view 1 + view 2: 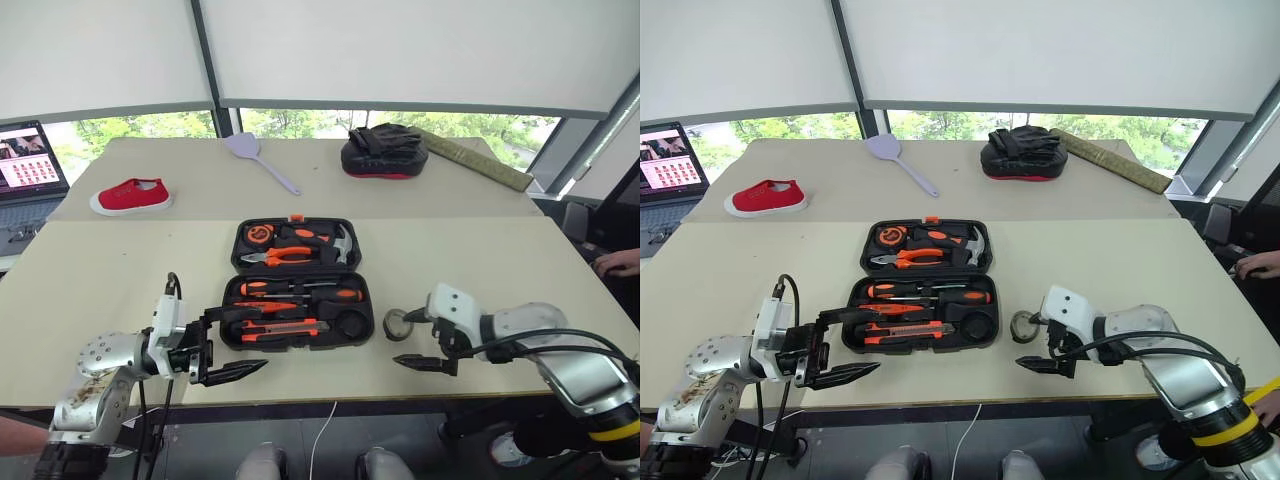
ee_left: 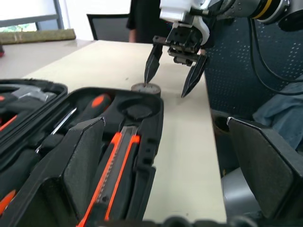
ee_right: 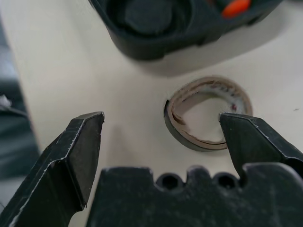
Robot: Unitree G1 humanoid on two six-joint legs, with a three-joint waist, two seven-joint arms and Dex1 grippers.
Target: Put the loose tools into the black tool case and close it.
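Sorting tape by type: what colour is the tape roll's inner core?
Light brown cardboard inside the tape roll, clearest in the right wrist view.

Black tool case (image 1: 300, 328) holds orange-and-black tools; tape roll (image 1: 398, 325) dark, shoe (image 1: 131, 196) red.

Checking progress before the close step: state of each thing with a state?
black tool case: open, lid flat on the table
tape roll: loose on the table, right of the case
round slot in the case: empty
left gripper: open, empty
right gripper: open, over the tape roll
laptop: open, screen on
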